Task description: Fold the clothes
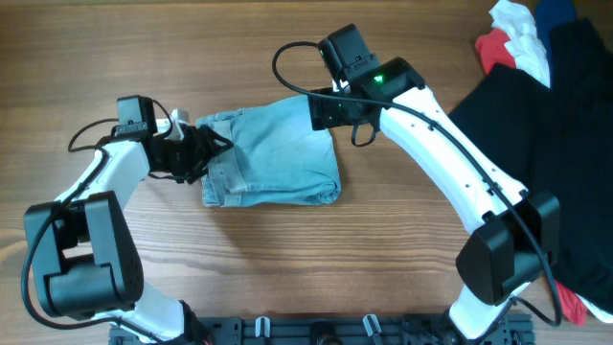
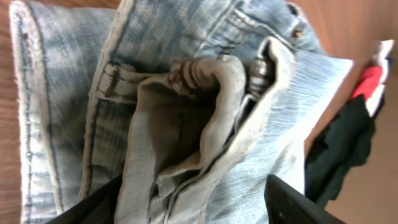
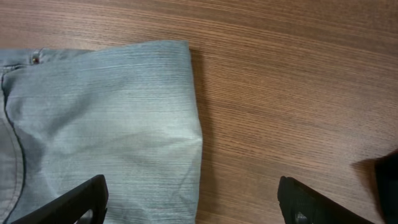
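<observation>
The light blue denim shorts (image 1: 278,153) lie folded in a rough rectangle at the table's middle. In the left wrist view their bunched waistband (image 2: 205,106) with belt loop and rivets fills the frame. My left gripper (image 1: 204,155) is at the shorts' left end, open, with its fingers (image 2: 193,211) wide apart on either side of the waistband fabric. My right gripper (image 1: 330,113) hovers at the shorts' far right corner, open and empty. In the right wrist view its fingers (image 3: 196,205) straddle the edge of the shorts (image 3: 112,124) and bare wood.
A large black garment (image 1: 536,125) covers the right side of the table, under the right arm. Red and white garments (image 1: 508,43) lie at the far right corner. The black garment (image 2: 339,155) also shows in the left wrist view.
</observation>
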`<state>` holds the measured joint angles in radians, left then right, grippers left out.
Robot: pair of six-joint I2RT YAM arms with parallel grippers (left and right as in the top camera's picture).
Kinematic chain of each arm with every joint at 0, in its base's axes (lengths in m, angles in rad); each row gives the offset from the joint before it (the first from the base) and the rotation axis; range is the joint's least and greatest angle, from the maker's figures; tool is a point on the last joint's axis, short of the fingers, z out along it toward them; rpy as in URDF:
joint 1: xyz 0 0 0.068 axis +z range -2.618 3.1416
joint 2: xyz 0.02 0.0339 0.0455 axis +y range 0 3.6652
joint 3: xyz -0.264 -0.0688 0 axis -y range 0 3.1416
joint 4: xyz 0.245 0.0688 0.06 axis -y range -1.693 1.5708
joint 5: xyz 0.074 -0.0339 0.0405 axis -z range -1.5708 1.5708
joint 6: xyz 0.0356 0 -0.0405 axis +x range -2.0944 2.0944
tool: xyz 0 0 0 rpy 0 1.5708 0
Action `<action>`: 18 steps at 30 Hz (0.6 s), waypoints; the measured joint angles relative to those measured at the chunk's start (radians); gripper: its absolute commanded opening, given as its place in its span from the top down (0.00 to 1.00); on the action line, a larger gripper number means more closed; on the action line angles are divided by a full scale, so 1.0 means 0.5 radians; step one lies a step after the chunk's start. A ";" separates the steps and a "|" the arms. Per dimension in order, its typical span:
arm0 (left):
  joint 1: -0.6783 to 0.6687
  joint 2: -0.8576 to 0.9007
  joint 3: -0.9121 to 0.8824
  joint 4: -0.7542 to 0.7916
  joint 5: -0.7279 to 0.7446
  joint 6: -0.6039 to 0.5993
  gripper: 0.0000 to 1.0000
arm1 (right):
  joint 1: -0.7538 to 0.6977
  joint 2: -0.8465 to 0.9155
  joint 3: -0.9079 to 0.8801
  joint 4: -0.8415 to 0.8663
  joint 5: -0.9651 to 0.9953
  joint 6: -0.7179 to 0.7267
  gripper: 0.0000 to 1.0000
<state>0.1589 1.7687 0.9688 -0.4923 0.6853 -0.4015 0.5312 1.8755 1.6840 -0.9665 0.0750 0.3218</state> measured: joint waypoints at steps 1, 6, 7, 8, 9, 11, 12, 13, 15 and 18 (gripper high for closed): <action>0.000 -0.001 0.000 0.008 0.019 0.000 0.30 | 0.000 0.000 0.000 0.001 -0.003 0.000 0.12; 0.000 0.000 0.000 0.008 0.061 0.000 0.30 | 0.000 0.000 0.000 0.001 -0.014 0.000 0.12; 0.000 0.000 0.000 0.008 0.072 0.000 0.29 | 0.000 0.000 0.000 0.002 -0.014 0.000 0.12; 0.000 0.000 0.000 0.008 0.086 0.000 0.30 | 0.000 0.000 0.000 0.002 -0.014 0.000 0.12; 0.000 0.000 0.000 0.008 0.099 0.000 0.30 | 0.000 0.000 0.000 0.002 -0.014 0.000 0.12; 0.000 0.000 0.000 0.008 0.115 0.000 0.32 | 0.000 0.000 0.000 0.003 -0.014 0.000 0.12; 0.000 0.000 0.000 0.008 0.122 0.000 0.32 | 0.000 0.000 0.000 0.003 -0.014 0.000 0.12; 0.000 0.000 0.000 0.008 0.124 0.000 0.31 | 0.000 0.000 0.000 0.003 -0.014 0.000 0.12; 0.000 0.000 0.000 0.008 0.129 0.000 0.30 | 0.000 0.000 0.000 0.003 -0.014 0.000 0.12; 0.000 0.000 0.000 0.005 0.113 -0.001 0.30 | 0.000 0.000 0.000 0.003 -0.014 0.000 0.12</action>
<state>0.1589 1.7687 0.9688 -0.4896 0.7418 -0.4019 0.5312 1.8755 1.6840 -0.9649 0.0677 0.3218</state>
